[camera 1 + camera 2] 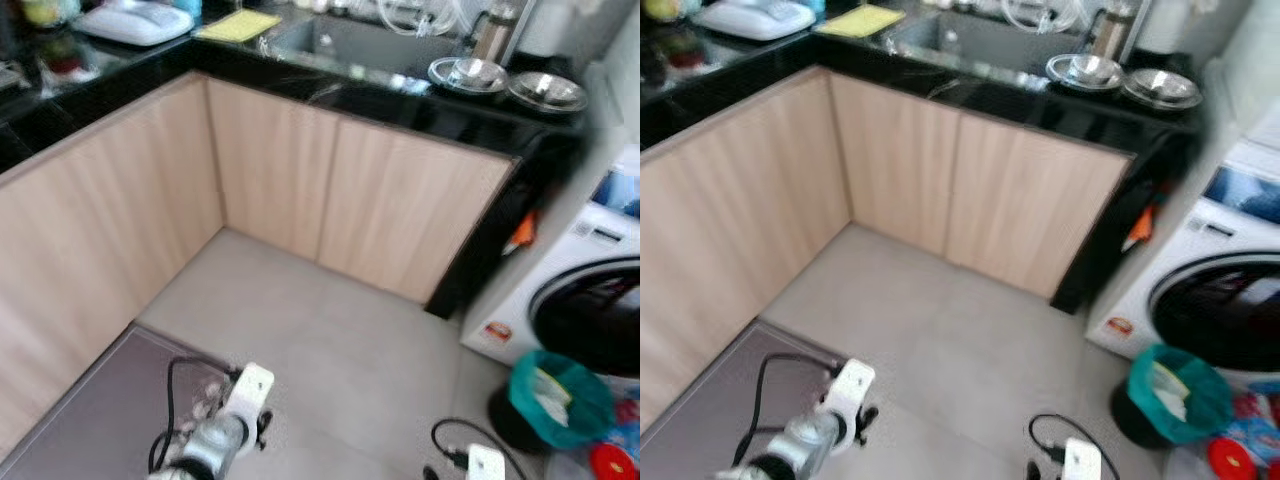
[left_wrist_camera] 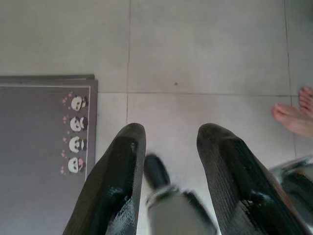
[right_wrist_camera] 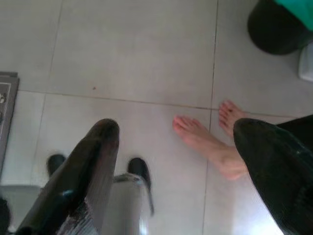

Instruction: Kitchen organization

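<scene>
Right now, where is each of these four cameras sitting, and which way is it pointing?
Left eye: on the head, looking down at the beige wooden cabinets; left arm shows.
Right eye: beside it, same kitchen, steel bowls.
Left wrist: faces the floor past the left gripper, jaws apart.
Right wrist: faces the floor past the right gripper, jaws apart.
Both wrists share a person's bare foot.

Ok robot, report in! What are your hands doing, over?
Left gripper open, empty, above grey floor mat. Right gripper open, empty. Steel bowls wait on black counter. Person's bare feet close by.
</scene>
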Controlling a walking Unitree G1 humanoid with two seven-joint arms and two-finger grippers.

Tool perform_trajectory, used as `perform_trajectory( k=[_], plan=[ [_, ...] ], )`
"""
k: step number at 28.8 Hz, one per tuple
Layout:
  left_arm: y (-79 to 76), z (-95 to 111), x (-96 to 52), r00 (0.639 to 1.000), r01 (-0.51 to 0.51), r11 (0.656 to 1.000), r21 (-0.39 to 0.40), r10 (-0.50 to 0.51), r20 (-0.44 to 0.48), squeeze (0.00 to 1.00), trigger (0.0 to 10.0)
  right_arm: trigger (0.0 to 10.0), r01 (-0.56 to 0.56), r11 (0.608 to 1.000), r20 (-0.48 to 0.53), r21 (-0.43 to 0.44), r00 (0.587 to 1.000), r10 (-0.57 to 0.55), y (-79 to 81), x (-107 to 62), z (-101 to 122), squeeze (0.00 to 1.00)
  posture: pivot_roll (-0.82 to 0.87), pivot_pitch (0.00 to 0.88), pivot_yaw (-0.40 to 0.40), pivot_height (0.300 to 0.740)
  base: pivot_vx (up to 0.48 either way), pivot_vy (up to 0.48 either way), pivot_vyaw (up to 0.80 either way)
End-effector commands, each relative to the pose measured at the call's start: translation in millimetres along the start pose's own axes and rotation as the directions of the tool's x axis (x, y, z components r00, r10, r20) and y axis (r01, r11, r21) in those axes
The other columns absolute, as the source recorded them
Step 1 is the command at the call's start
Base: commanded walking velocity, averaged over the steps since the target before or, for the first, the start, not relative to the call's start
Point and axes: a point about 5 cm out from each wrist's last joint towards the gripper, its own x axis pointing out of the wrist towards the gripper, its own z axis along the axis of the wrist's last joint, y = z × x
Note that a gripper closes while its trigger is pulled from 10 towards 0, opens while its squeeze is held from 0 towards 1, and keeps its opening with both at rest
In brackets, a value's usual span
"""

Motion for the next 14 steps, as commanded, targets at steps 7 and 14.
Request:
perform_trajectory(
  k=[7,14],
  plan=[
    [-3.1,-1.2,0.4,1.000,0.014,1.000,0.017,-0.014,-0.011,0.00,10.0,10.0,0.001,1.000,-0.005,-0.014,1.000,-0.001,-0.8,-0.4,-1.0,0.00,0.13,0.108,-0.121,0.740,0.301,0.000,0.00],
    [-2.0,-1.7,0.1,1.000,0.017,1.000,0.026,-0.016,-0.012,0.00,10.0,10.0,0.008,1.000,-0.013,-0.020,1.000,-0.009,-0.9,-0.8,-3.0,0.00,0.13,0.094,-0.113,0.740,0.303,0.000,0.00]
  ],
)
